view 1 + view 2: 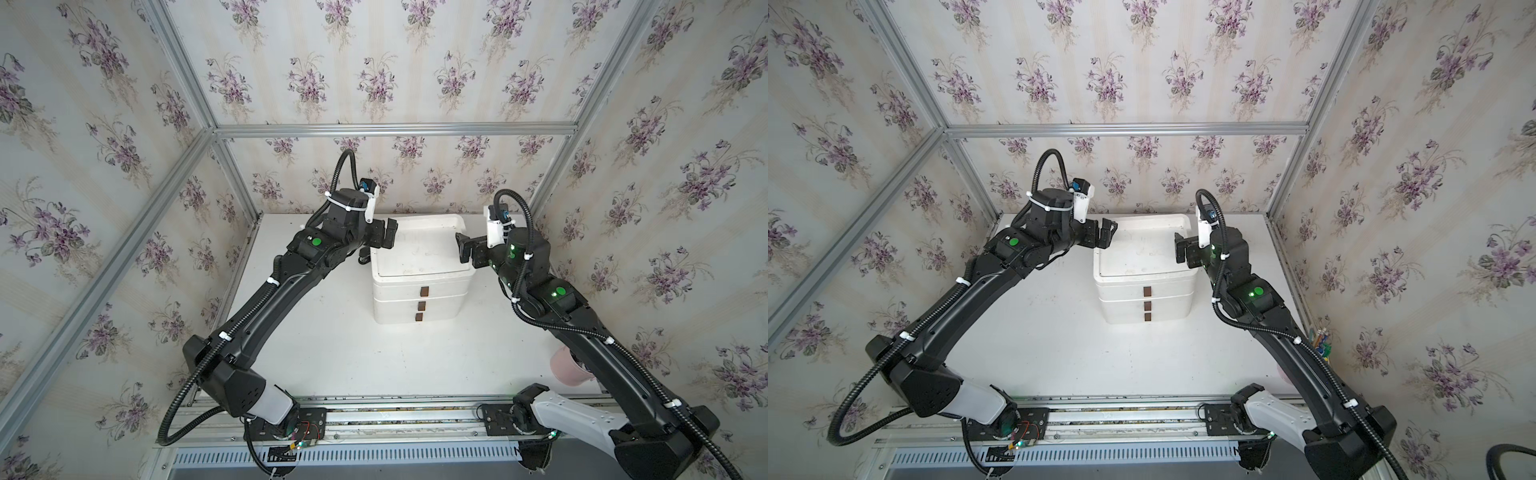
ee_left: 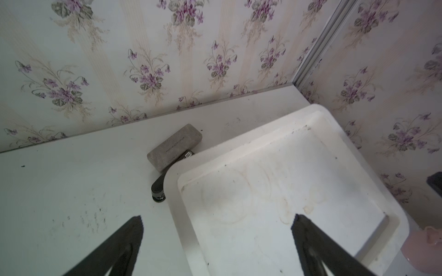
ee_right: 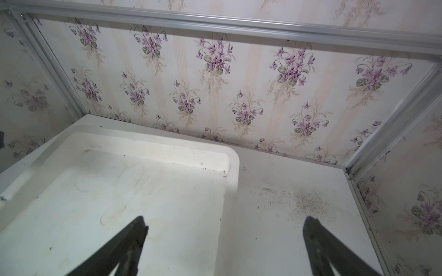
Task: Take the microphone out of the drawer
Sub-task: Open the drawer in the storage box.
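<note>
Above one three-drawer chest (image 1: 419, 253), left pincer (image 1: 390, 235) and right pincer (image 1: 461, 248) gape.

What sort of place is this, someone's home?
Probably a robot test booth, not a home: flowered wallpaper panels in an aluminium frame, two robot arms bolted to a rail.

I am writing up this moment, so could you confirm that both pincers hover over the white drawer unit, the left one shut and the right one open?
Not quite: the left pincer is open too, its jaws wide apart in the left wrist view. The rest holds: both hover over the white drawer unit, the right pincer open.
</note>
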{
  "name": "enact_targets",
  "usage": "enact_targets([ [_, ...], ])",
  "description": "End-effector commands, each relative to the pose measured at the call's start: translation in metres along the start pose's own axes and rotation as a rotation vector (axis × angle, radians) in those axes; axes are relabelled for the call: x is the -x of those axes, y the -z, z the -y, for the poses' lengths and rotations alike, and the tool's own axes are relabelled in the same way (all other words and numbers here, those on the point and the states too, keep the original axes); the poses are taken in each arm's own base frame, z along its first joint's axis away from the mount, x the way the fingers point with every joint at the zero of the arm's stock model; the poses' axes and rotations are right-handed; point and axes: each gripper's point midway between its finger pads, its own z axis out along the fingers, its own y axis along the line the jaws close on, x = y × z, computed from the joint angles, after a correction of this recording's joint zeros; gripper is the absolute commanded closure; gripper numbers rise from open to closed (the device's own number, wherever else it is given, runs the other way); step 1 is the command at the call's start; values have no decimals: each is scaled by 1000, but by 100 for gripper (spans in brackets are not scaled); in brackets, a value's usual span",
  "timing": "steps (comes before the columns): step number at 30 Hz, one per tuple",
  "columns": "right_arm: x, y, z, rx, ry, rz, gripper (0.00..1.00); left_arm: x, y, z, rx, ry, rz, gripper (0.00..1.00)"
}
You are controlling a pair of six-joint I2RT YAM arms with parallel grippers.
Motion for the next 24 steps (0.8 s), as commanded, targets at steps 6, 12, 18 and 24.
enact_targets([
  [6,-20,3,-30,179,-133,-47,0,-32,9,-1,-20,15,-118,1],
  [12,-10,34,-37,223,-127,29,0,-65,16,-19,44,-5,-156,1],
  [18,-46,33,-45,250,-200,-143,0,-90,25,-12,-20,-9,-200,1],
  [24,-72,30,-29,154,-183,-176,0,-94,15,-16,-19,-89,-215,1],
])
